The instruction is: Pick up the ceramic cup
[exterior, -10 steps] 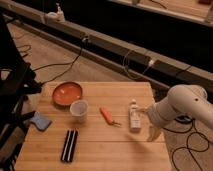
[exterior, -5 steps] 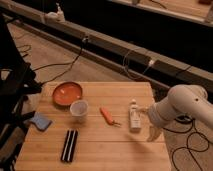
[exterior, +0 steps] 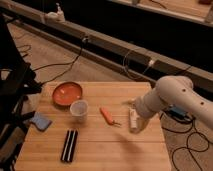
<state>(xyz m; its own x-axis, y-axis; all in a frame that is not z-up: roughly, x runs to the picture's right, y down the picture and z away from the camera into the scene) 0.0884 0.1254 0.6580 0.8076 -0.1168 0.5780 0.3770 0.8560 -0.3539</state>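
The ceramic cup (exterior: 79, 109) is small, white and handleless. It stands upright on the wooden table (exterior: 115, 150), left of centre, just in front of the orange dish (exterior: 67, 93). My gripper (exterior: 139, 126) hangs at the end of the white arm over the table's right side, far right of the cup. It is open with nothing in it, and it sits close beside a white squeeze bottle (exterior: 133, 115).
A small orange-red object (exterior: 107, 115) lies between the cup and the bottle. A blue sponge (exterior: 41, 121) sits near the left edge and a black bar-shaped object (exterior: 69, 145) near the front. Cables run over the floor behind the table, and dark equipment stands at the left.
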